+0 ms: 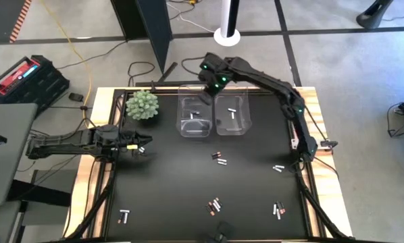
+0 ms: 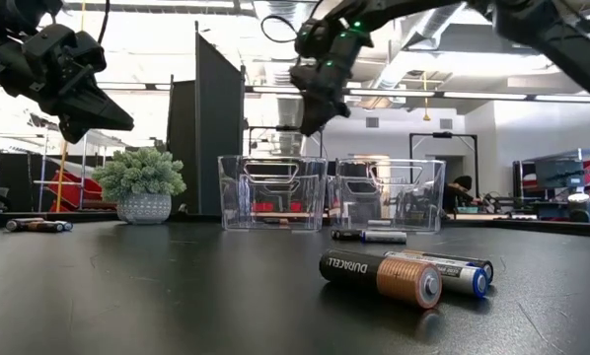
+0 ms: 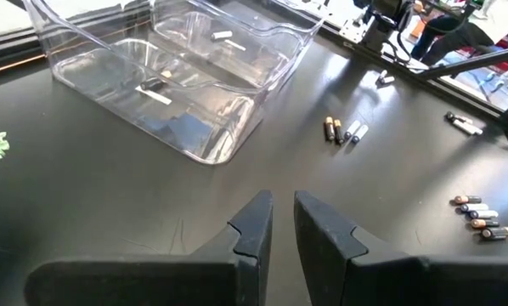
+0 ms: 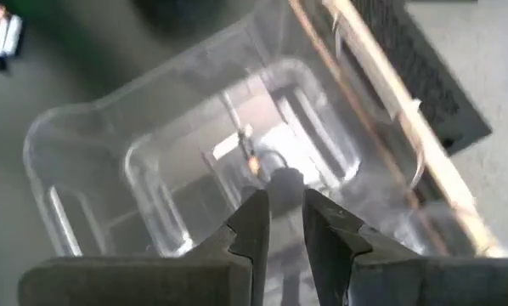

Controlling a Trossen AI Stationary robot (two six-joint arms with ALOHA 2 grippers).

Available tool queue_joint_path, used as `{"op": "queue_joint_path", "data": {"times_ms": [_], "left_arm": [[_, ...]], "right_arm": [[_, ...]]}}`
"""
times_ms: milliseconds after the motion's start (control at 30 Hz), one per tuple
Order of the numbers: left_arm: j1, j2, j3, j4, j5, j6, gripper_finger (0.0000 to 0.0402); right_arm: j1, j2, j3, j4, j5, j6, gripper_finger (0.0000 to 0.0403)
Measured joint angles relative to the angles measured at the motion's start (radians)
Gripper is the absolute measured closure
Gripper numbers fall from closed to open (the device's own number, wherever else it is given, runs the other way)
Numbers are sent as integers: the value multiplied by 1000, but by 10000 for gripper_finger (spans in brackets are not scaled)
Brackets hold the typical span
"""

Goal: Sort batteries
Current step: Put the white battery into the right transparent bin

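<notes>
The right gripper [image 1: 209,84] hangs above the left clear bin [image 1: 193,116] near the desk's [image 1: 175,196] far edge, its fingers [image 4: 252,223] narrowly parted on a dark battery [image 4: 283,181], placed to drop it among like cells. The left gripper [image 1: 142,142] waits near the left edge, fingers nearly closed, empty. Other batteries [image 1: 219,158] lie scattered toward the near edge.
</notes>
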Motion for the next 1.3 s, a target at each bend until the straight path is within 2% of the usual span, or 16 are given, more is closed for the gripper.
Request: {"op": "queue_joint_path", "data": {"times_ms": [233, 400, 567, 733, 867, 1000, 1167, 1300], "left_arm": [[0, 0, 0, -43, 0, 0, 352], [0, 0, 0, -43, 0, 0, 352], [0, 0, 0, -44, 0, 10, 352], [0, 0, 0, -43, 0, 33, 352], [0, 0, 0, -43, 0, 46, 352], [0, 0, 0, -44, 0, 47, 352], [0, 0, 0, -43, 0, 47, 352], [0, 0, 0, -43, 0, 47, 352]], "right_arm": [[23, -312, -497, 267, -1, 134, 310], [65, -571, -803, 289, 12, 277, 310], [143, -820, -991, 220, 74, 426, 310], [230, -997, -1071, 53, 126, 599, 310], [275, -1050, -1103, -138, 140, 699, 310], [322, -1053, -1154, -253, 132, 724, 310], [359, -1027, -1239, -254, 91, 710, 310], [375, -1020, -1327, -235, 11, 684, 310]]}}
